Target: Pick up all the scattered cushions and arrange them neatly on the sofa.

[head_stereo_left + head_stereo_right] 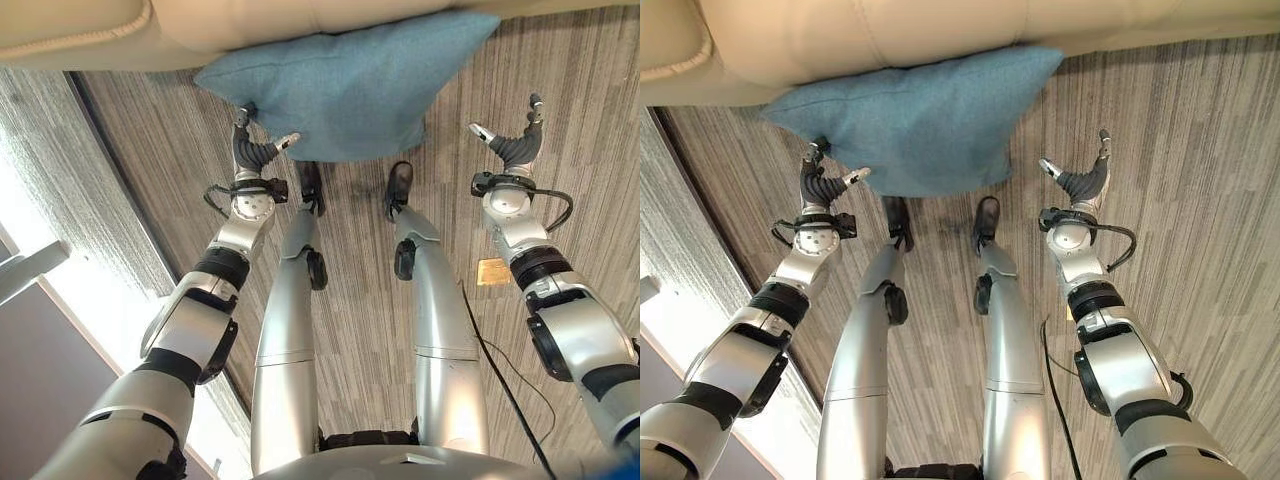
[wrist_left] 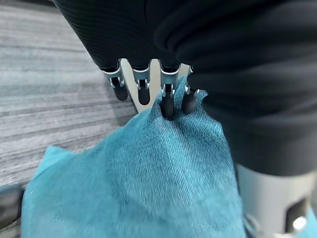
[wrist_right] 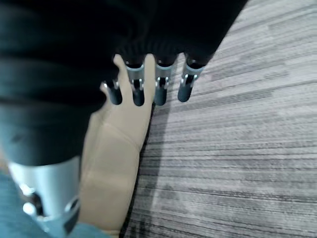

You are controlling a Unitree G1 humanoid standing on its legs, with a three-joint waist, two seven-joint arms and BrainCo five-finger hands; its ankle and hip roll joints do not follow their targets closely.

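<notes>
Teal woven fabric covers the one cushion (image 1: 345, 85) in sight, a square, softly stuffed pillow lying on the grey striped carpet floor (image 1: 560, 110), with its far edge tucked against the front of the single beige leather sofa (image 1: 90, 30). No other cushion lies near the sofa front.

Two hands reach toward the sofa. The left hand (image 1: 252, 148) is at the cushion's near corner on the robot's left side: the arm stretches forward from the lower left, wrist raised, dark ribbed cover facing the camera. In the left wrist view two of its dark-tipped fingers (image 2: 167, 101) press down into the teal cloth and bunch it up, while the others hang just past the cushion's edge above the carpet; the thumb sticks out toward the cushion's near edge. The fingers look straight, pressing against the fabric at that corner without gripping it.

The right hand (image 1: 515, 140) is on the other side of the cushion, well apart from its right corner and touching nothing. Its arm reaches forward from the lower right, palm turned inward toward the cushion, fingers raised and only loosely bent, thumb spread wide away from them, so the hand is relaxed and empty. In the right wrist view its fingers (image 3: 159, 89) hang in a row above the carpet, with the beige sofa's lower edge (image 3: 111, 163) just beyond them.

A small tan square patch (image 1: 493, 271) lies on the carpet beside the right forearm, away from the cushion.
</notes>
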